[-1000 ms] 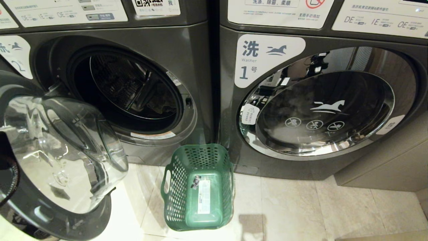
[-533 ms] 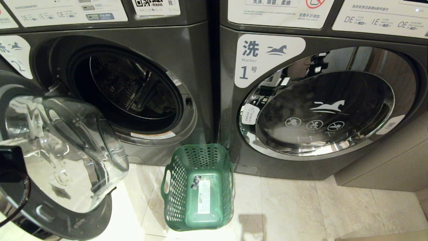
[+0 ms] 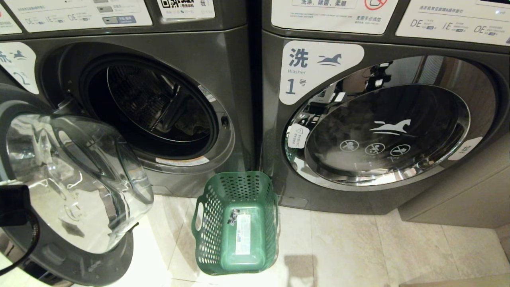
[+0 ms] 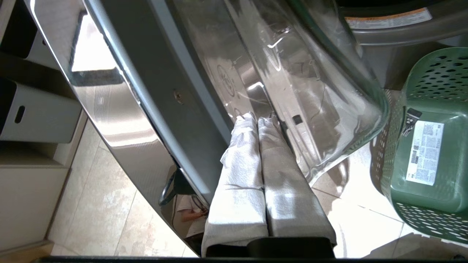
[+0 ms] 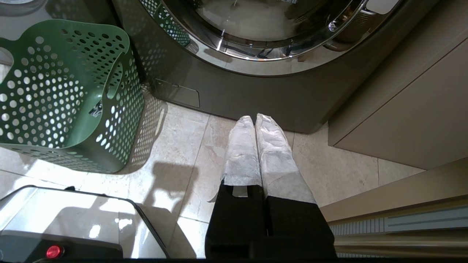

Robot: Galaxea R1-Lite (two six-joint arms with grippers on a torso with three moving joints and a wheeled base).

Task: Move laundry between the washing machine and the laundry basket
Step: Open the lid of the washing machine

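Head view, left to right. At the far left edge, a dark part of the left arm [image 3: 14, 205] shows in front of the open door. The left hand [image 4: 257, 122] is closed, its two white-wrapped fingers [image 4: 241, 160] pressed together w/ nothing between them; in the left wrist view the tips sit right at the inner face of the door [image 3: 75, 179], beside the clear glass bowl; contact cannot be told.

That door belongs to the washing machine [image 3: 223, 71], the dark grey front-loader w/ a white label marked "2" at upper left. It is swung wide open toward the camera, so the drum opening is exposed. Inside the drum, low on its right side, lies the laundry [image 3: 193, 126], a small dark, rumpled bundle, mostly in shadow.

On the tiled floor [image 3: 358, 247], in front of the gap between the two machines, stands the laundry basket [image 3: 255, 187]: dark green, perforated, w/ a white sticker and a small black-and-white item on its base.

To the right is washer no. 1 [image 3: 279, 175], door shut, chrome rim reflecting the room.

The right hand [image 5: 255, 118] is outside the head view. In the right wrist view it hangs low over the floor tiles before washer no. 1, fingers closed together and empty, basket off to its side. A beige cabinet [image 3: 458, 199] stands at far right.
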